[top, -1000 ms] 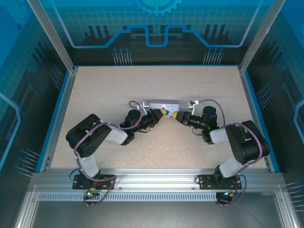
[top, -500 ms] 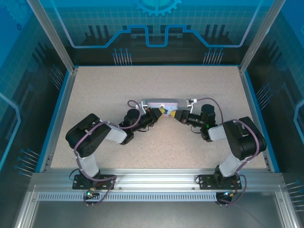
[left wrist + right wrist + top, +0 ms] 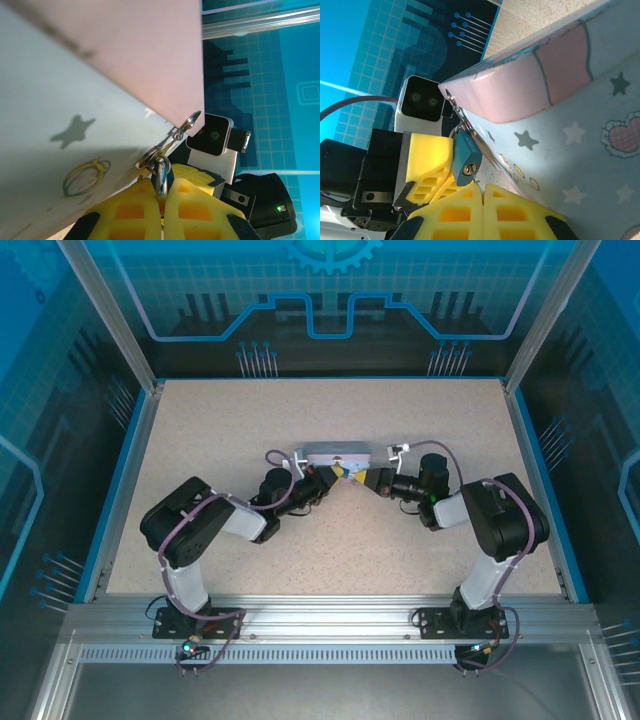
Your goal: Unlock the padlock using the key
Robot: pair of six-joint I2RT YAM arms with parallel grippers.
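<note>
1. The padlock (image 3: pixel 464 152) hangs from the pale tin's (image 3: pixel 580 125) front clasp, mid-desk (image 3: pixel 250 420).
2. The left gripper (image 3: pixel 161 196) is clamped on it, hard against the tin.
3. The right gripper (image 3: pixel 480 194), pressed together, crowds its keyhole from the right.

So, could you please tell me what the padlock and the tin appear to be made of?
The padlock looks like metal under a matte teal-grey coat, with a brassy glint at its keyhole. The tin is probably thin sheet metal, smoothly painted pale blue and pink, judging by its printed stars and rolled edge.
</note>
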